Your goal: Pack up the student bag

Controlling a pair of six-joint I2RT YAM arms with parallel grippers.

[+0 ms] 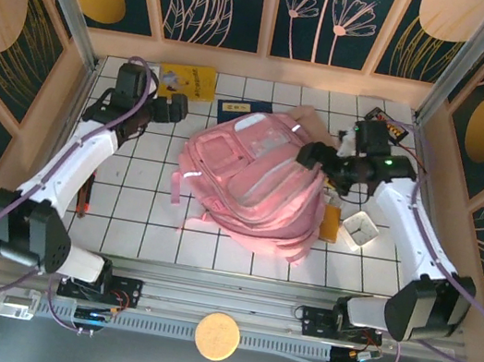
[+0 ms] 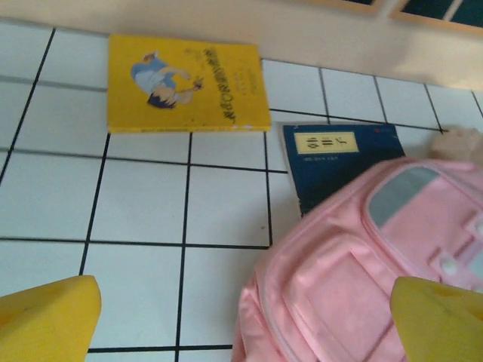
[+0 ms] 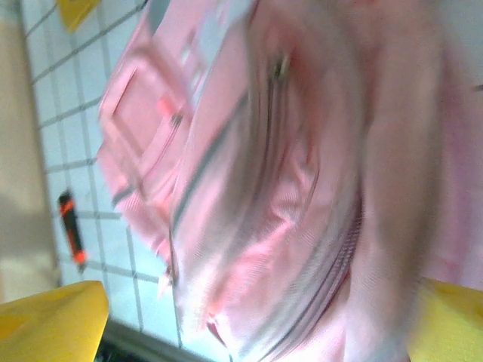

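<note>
Two hands show from above: left hand (image 1: 178, 110) beside the student bag (image 1: 251, 183) lying central on the surface (image 1: 132, 218), right hand (image 1: 308, 153) over it. Left wrist: pads (image 2: 45, 317) wide apart, empty. Right wrist: pads (image 3: 53, 317) spread, gripping nothing; slack fabric could snag them.

Large pale-pink fabric backpack (image 1: 250, 187) lies flat mid white tiled table (image 1: 123, 216). Left gripper (image 1: 182, 110) sits just off its far-left corner, right gripper (image 1: 307, 154) over its far-right top. Behind it: yellow picture book (image 1: 187, 82) & dark-blue book (image 1: 242, 108). Right of it: small white square clock (image 1: 358, 230) w/ flat orange item (image 1: 331, 223) btwn. Red-black pen (image 1: 85, 196) well left.
</note>
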